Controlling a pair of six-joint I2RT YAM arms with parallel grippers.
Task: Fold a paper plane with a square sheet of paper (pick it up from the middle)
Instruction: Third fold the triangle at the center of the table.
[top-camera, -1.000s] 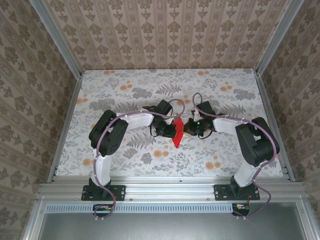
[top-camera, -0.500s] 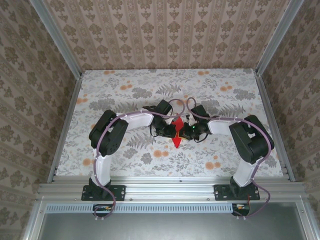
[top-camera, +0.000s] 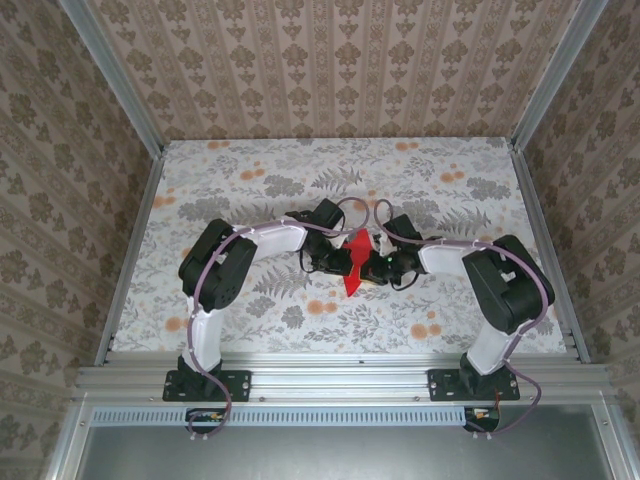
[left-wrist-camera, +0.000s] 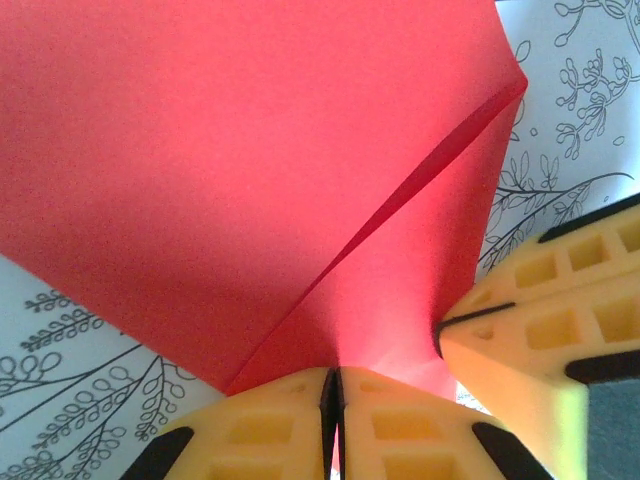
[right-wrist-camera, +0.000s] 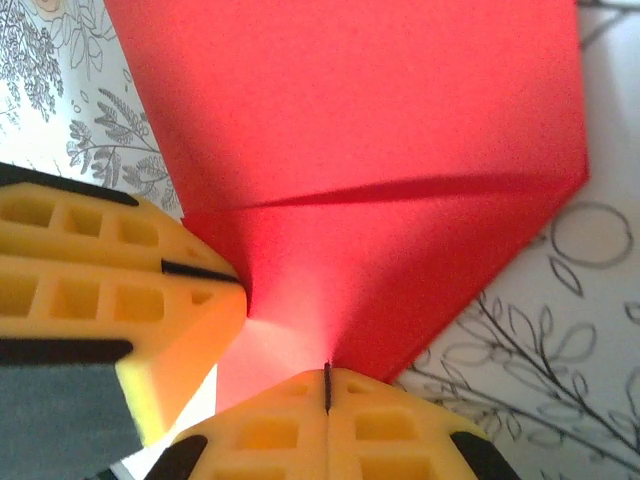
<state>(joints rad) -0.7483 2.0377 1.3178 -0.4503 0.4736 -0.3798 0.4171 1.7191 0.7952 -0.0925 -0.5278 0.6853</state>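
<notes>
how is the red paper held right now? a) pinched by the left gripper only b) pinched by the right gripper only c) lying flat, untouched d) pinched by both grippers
d: the left gripper and the right gripper are each shut on the red paper, as their wrist views show.

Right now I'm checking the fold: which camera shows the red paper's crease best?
Left wrist: the red paper is close, its flap edge crisp above the shut left pincer. Right wrist shows a similar, shadowed fold; top external, a small red sliver.
</notes>
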